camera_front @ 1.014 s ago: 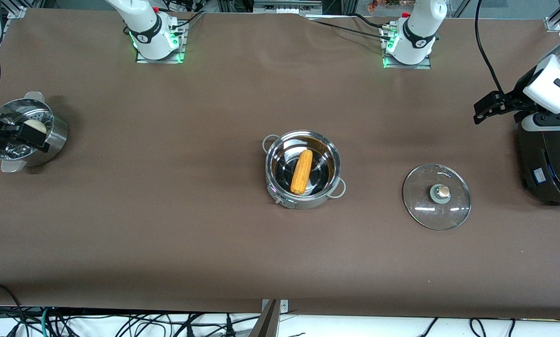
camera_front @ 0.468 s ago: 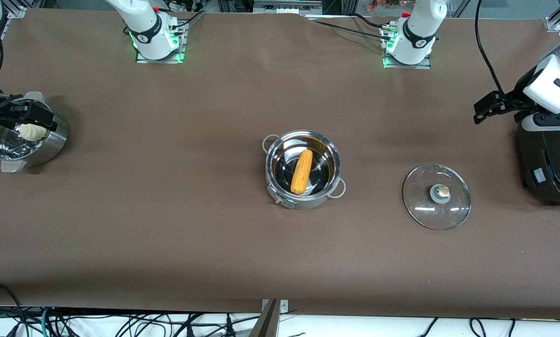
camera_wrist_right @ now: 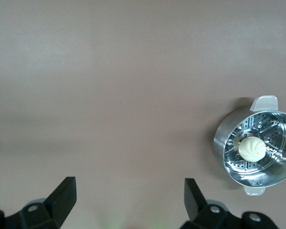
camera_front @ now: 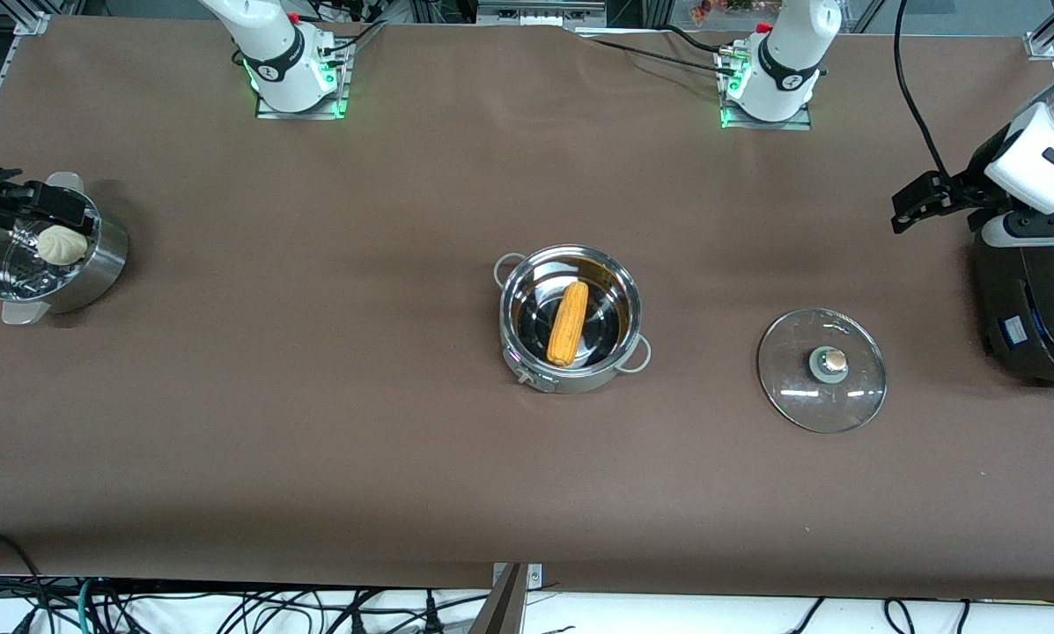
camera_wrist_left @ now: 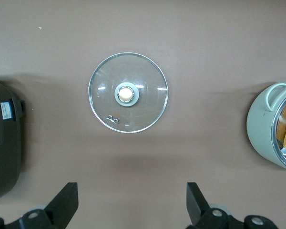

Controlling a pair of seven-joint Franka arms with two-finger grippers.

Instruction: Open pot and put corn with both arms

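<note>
My left hand (camera_wrist_left: 128,210) hangs released, fingers spread wide with nothing between them, up in the air at the left arm's end of the tabletop (camera_front: 315,423), beside the big black rice cooker (camera_front: 1033,313). Below it and a little toward the middle lies the clear round glass lid (camera_front: 821,370) with its metal knob, flat on the tabletop. The shiny round stainless-steel pot (camera_front: 569,319) stands open, well apart from this hand, toward the table's middle, with the yellow-orange corn cob (camera_front: 567,323) lying inside it on the bottom.

My right hand (camera_wrist_right: 128,207) is also released, fingers apart and empty, at the right arm's end; from the front it seems to hover over the edge of the perforated steel steamer bowl (camera_front: 47,260) holding a pale round bun (camera_front: 61,244), well apart from the pot.
</note>
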